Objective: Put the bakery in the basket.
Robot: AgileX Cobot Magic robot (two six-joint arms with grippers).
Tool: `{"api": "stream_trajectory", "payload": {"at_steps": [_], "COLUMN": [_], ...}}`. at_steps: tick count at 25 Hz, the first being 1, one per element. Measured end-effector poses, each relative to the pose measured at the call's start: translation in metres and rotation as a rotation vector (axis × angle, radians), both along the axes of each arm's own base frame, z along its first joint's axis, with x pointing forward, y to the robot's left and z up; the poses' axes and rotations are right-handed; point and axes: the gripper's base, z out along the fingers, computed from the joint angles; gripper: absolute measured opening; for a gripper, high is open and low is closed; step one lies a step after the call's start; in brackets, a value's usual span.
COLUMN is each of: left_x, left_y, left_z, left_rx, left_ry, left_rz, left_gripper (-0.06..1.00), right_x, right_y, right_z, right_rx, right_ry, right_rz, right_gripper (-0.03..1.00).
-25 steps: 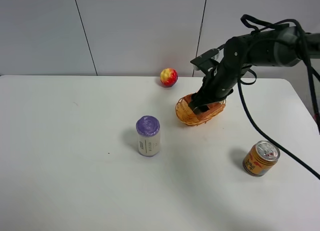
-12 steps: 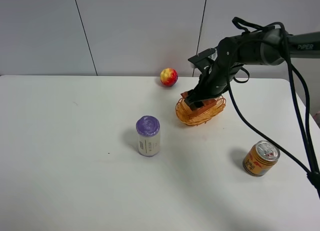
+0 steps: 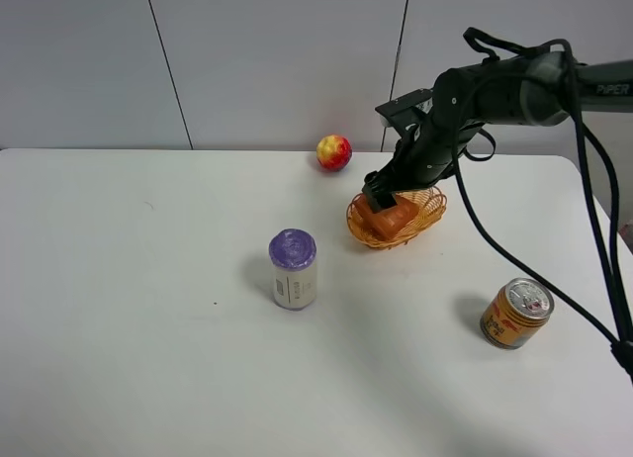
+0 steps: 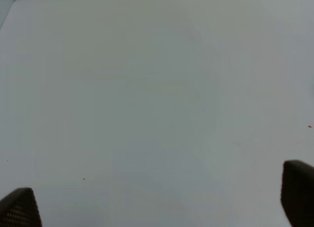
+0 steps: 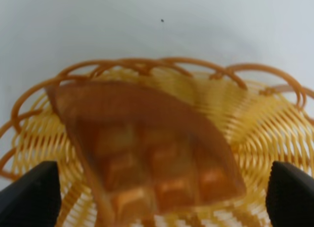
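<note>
Resting inside the basket (image 3: 398,218), the waffle (image 3: 387,218) is lying tilted, one edge leaning up toward the wicker rim. The right tool (image 3: 381,197) is hovering just above it. In the right wrist view the two fingertips (image 5: 29,197) are standing wide apart, either side of the waffle (image 5: 152,160), and they appear not to be touching it: the tool is released and holding nothing.

Risks from here, as a judgement: the waffle is sitting propped rather than flat, so a fingertip catching its raised edge during withdrawal could be flipping it over the rim and onto the table (image 3: 148,309). The basket (image 5: 255,119) is light, so a tip snagging a rim loop could be dragging or tipping it.

On the table, a ball-like fruit (image 3: 334,152) is sitting at 11 o'clock from the basket, a purple-lidded container (image 3: 294,269) at 8 o'clock, a can (image 3: 516,315) at 4 o'clock.

The left tool (image 4: 157,207) is showing only two fingertips, well apart, over bare table (image 4: 147,89), gripping nothing.
</note>
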Motion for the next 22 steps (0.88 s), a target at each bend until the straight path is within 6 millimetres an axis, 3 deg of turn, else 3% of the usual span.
{"api": "stream_trajectory", "payload": {"at_steps": [3,6,9,12,16,22], "left_x": [0.0,0.0,0.0,0.0,0.0,0.0], "left_y": [0.0,0.0,0.0,0.0,0.0,0.0], "left_z": [0.0,0.0,0.0,0.0,0.0,0.0], "left_rx": [0.0,0.0,0.0,0.0,0.0,0.0], "left_ry": [0.0,0.0,0.0,0.0,0.0,0.0], "left_rz": [0.0,0.0,0.0,0.0,0.0,0.0], "left_gripper": [1.0,1.0,1.0,1.0,1.0,1.0], "right_x": [-0.01,-0.028,-0.063,-0.111,-0.186,-0.312], "right_y": [-0.001,-0.002,-0.015,-0.039,-0.082,-0.139], "right_z": [0.035,0.092,0.162,0.212,0.235,0.221], "right_rx": [0.028,0.105,0.214,0.297,0.363,0.354], "right_ry": [-0.051,-0.174,-0.343,-0.5,-0.619,-0.759], "right_rz": [-0.005,-0.025,-0.063,-0.086,-0.168,-0.356], "right_gripper": [0.83,0.83,0.83,0.83,0.83,0.83]}}
